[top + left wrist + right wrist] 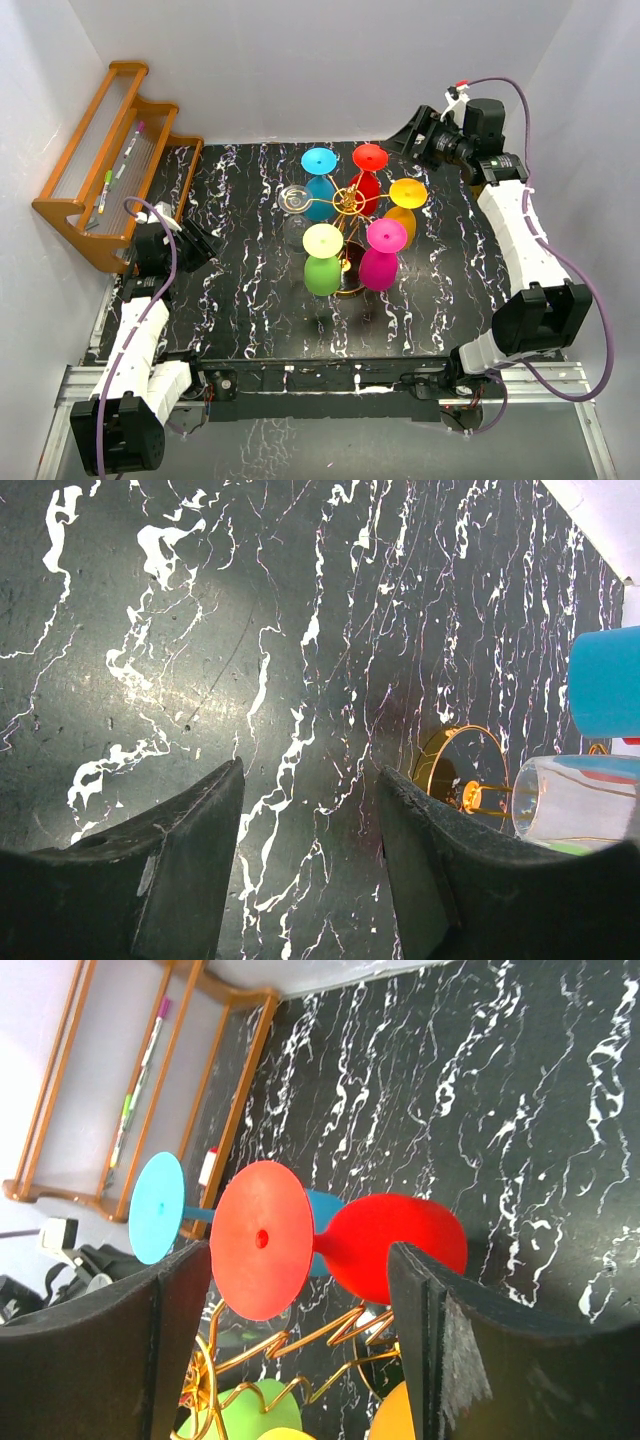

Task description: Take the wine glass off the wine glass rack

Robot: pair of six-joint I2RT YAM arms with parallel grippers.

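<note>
We saw gold rack (347, 203) standing mid-tabletop (250, 300). Six glasses hung upside down on its arms: blue (320, 180), red (368, 172), yellow (405, 205), pink (383, 255), green (322, 262), clear (296, 215). None was off rack. Left gripper (310, 780) sat near left edge, low over bare top, jaws released, nothing between them. Right gripper (300, 1255) hovered by far right corner, jaws spread wide, empty, facing red glass, apart from it. Orange shelf (110, 160) stood at far left corner.
</note>
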